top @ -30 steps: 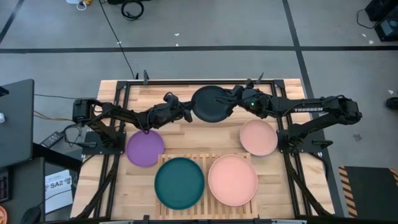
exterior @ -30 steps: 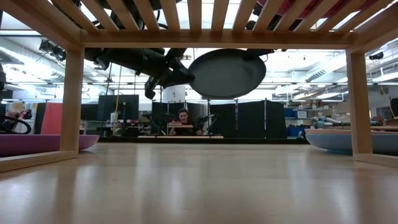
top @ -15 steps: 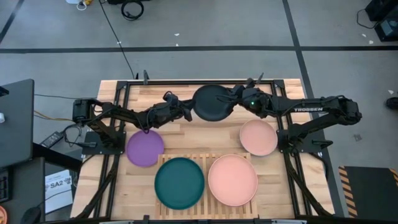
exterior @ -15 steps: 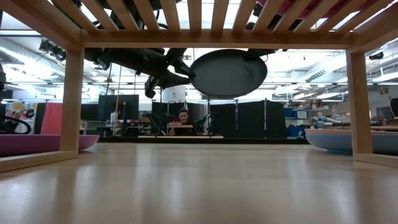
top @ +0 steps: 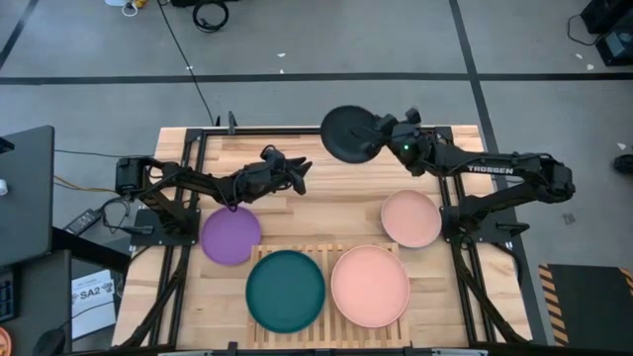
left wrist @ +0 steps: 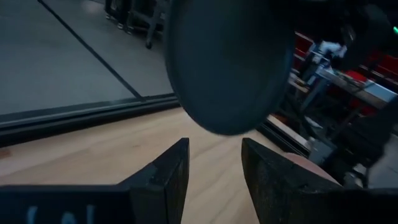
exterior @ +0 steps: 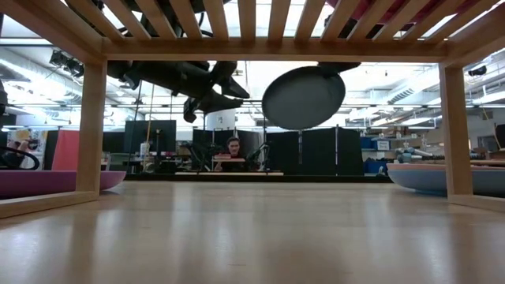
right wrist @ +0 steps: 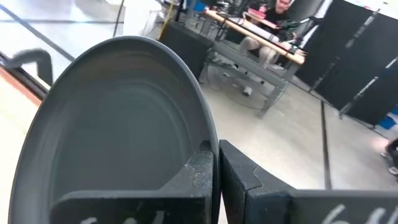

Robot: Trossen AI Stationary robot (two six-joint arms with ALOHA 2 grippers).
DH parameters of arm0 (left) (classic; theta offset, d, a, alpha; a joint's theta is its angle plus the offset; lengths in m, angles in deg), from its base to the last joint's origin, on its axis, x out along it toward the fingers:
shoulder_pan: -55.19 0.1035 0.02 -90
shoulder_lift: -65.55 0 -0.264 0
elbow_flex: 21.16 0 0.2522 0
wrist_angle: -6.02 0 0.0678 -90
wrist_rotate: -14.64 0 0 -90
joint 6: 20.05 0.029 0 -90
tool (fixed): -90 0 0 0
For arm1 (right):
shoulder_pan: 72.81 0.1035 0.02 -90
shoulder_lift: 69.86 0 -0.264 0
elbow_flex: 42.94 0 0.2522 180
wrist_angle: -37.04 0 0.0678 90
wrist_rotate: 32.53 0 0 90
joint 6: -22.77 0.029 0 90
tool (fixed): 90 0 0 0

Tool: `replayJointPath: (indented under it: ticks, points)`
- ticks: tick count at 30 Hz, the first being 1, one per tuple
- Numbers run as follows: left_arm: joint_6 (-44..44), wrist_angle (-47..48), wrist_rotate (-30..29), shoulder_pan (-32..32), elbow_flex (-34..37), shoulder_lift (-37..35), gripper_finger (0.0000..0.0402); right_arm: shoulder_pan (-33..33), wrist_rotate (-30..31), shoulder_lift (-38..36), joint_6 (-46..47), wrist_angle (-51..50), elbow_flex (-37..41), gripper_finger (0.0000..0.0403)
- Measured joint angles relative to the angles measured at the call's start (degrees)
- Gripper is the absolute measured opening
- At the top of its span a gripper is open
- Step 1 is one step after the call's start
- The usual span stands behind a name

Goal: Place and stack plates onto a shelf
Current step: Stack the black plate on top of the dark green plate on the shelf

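Note:
The dark grey plate (top: 348, 133) hangs in the air over the table's far edge, and it also fills the right wrist view (right wrist: 118, 118). My right gripper (top: 382, 135) is shut on its right rim. My left gripper (top: 299, 175) stands open to the left of the plate and nearer than it, touching nothing; its fingers (left wrist: 214, 152) point at the plate's underside (left wrist: 230, 62). On the slatted shelf (top: 327, 250) lie a teal plate (top: 285, 290) and a pale pink plate (top: 370, 286). My right gripper pinches the dark grey plate's rim (right wrist: 202, 146) on its right side, one finger on the upper face and one on the underside. The fingers come in about level from the table's right. The plate is lifted clear and tilted, with its underside (exterior: 304, 99) turned toward the near side.
A purple plate (top: 230, 235) lies flat on the table left of the shelf. A smaller pale pink plate (top: 411, 219) lies to the shelf's right, below the right arm. Bare planks (top: 336, 208) stretch between the arms and the shelf. A person sits in the room beyond the table.
My left gripper has let go of the dark grey plate's left rim and stayed about where it was. My right gripper has carried the plate up and toward the table's far right, and the plate has tipped more steeply.

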Motion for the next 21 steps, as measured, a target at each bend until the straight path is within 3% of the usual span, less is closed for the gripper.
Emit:
replayJointPath:
  ticks: [4,11,21]
  points:
    - [0.0,1.1,5.5,0.7,0.1,-1.1,0.0153,-0.9,-4.6,-1.7,0.4,2.5,0.0,0.0016]
    - [3.8,13.1,10.3,3.3,0.0,-7.2,0.0153,-0.1,-10.9,-5.2,7.2,-0.9,-2.7,0.0016]
    - [11.3,40.1,10.5,6.4,0.0,-21.1,0.0153,5.1,-32.8,-5.0,21.4,-2.8,-9.9,0.0016]
